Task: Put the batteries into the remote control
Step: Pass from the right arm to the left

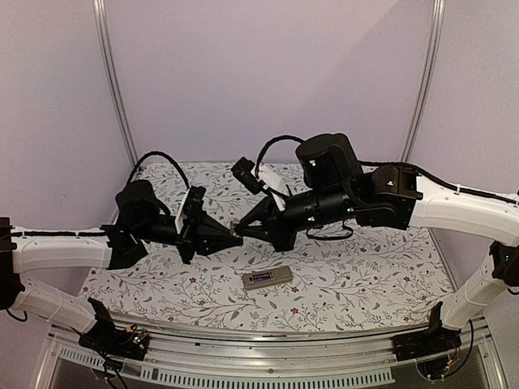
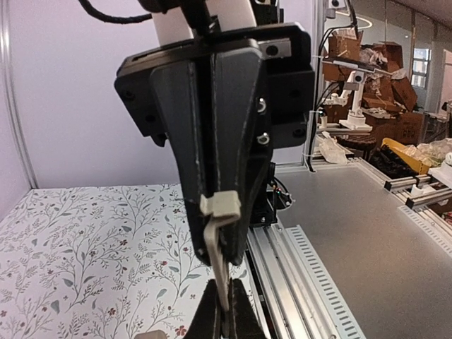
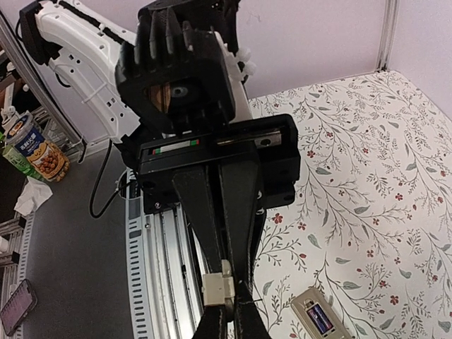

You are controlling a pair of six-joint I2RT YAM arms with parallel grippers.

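The remote control point(image 1: 266, 279) lies on its front on the floral cloth, near the front middle. Its open recess point(image 3: 319, 319) holds something dark blue that looks like the batteries; I cannot tell them apart. Above it, my left gripper point(image 1: 234, 237) and right gripper point(image 1: 238, 226) meet tip to tip in mid-air. Between them is a thin beige plastic lid point(image 2: 220, 244). In the left wrist view my left gripper point(image 2: 224, 314) is shut on the lid's lower end. In the right wrist view my right gripper point(image 3: 229, 323) is shut on its blocky clip end point(image 3: 220, 286).
The floral cloth point(image 1: 365, 275) covers the table. An aluminium rail point(image 2: 296, 282) runs along the near edge, with the arm bases point(image 1: 113, 336) bolted to it. Beyond the table are cardboard boxes point(image 2: 381, 78) and a can point(image 3: 32, 145).
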